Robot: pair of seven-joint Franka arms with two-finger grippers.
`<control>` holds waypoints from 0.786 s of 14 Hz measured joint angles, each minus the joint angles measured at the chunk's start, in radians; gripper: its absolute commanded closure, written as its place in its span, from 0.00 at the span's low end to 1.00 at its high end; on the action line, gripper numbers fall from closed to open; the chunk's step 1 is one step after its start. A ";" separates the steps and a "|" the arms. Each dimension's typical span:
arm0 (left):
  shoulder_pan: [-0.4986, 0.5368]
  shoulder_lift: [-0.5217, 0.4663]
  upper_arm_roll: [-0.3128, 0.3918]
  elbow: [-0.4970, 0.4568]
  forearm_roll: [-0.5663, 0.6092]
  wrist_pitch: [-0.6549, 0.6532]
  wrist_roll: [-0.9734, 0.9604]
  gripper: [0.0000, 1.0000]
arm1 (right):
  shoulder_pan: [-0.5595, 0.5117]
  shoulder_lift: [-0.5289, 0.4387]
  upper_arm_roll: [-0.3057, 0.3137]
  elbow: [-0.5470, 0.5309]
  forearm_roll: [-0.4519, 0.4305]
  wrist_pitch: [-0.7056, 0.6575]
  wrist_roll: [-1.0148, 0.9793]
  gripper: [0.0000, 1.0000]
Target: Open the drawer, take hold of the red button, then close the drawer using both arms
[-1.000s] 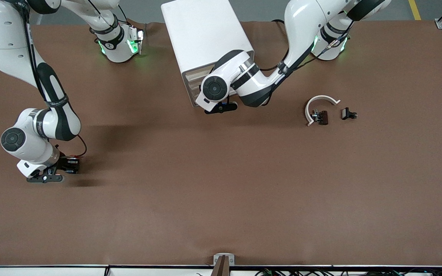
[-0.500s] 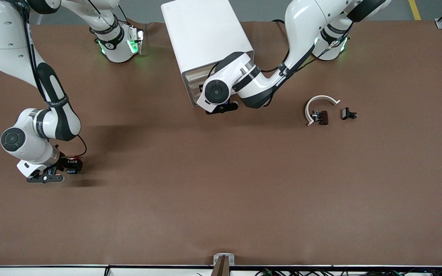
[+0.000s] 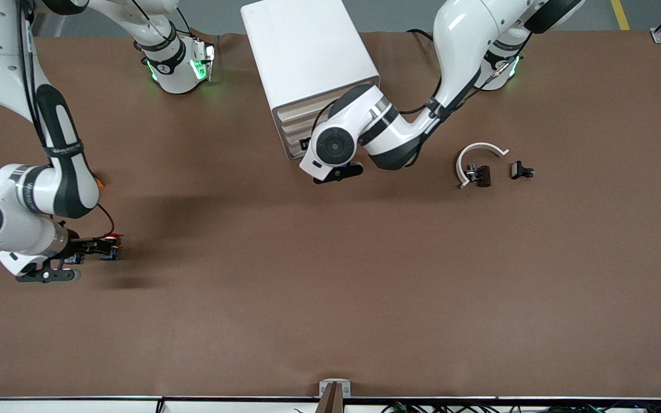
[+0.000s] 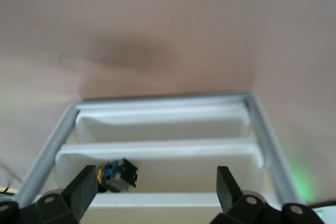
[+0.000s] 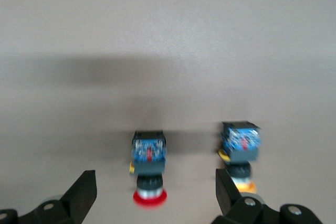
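The red-capped button (image 3: 111,237) (image 5: 149,169) lies on the brown table near the right arm's end, free of any grip. My right gripper (image 3: 101,246) (image 5: 155,195) hangs well above it, open, one finger on each side of the red cap. A like button with an orange-yellow cap (image 5: 240,156) lies beside it. My left gripper (image 3: 336,172) (image 4: 155,192) is open and empty in front of the white drawer cabinet (image 3: 307,54), whose drawer fronts (image 3: 296,129) look pushed in. In the left wrist view a yellow-and-blue button (image 4: 116,176) shows in one white tier.
Toward the left arm's end lie a white curved piece (image 3: 477,156) and two small black parts (image 3: 481,175) (image 3: 521,170). The left arm's elbow (image 3: 399,137) reaches down beside the cabinet. The brown table (image 3: 330,287) stretches wide toward the front camera.
My right gripper has opened, left the red-capped button on the table and drawn back toward the right arm's end. The left gripper has backed a little away from the cabinet front.
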 measured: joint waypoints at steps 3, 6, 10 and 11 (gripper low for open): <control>0.081 -0.031 0.029 0.052 0.000 -0.001 0.011 0.00 | 0.001 -0.089 0.006 0.090 0.000 -0.216 0.000 0.00; 0.200 -0.111 0.030 0.068 0.000 -0.005 0.079 0.00 | 0.002 -0.156 0.013 0.183 0.026 -0.419 0.003 0.00; 0.351 -0.244 0.032 0.068 0.005 -0.157 0.220 0.00 | 0.012 -0.206 0.020 0.277 0.049 -0.572 0.024 0.00; 0.385 -0.272 0.032 0.068 0.008 -0.211 0.266 0.00 | 0.018 -0.221 0.021 0.285 0.049 -0.584 0.027 0.00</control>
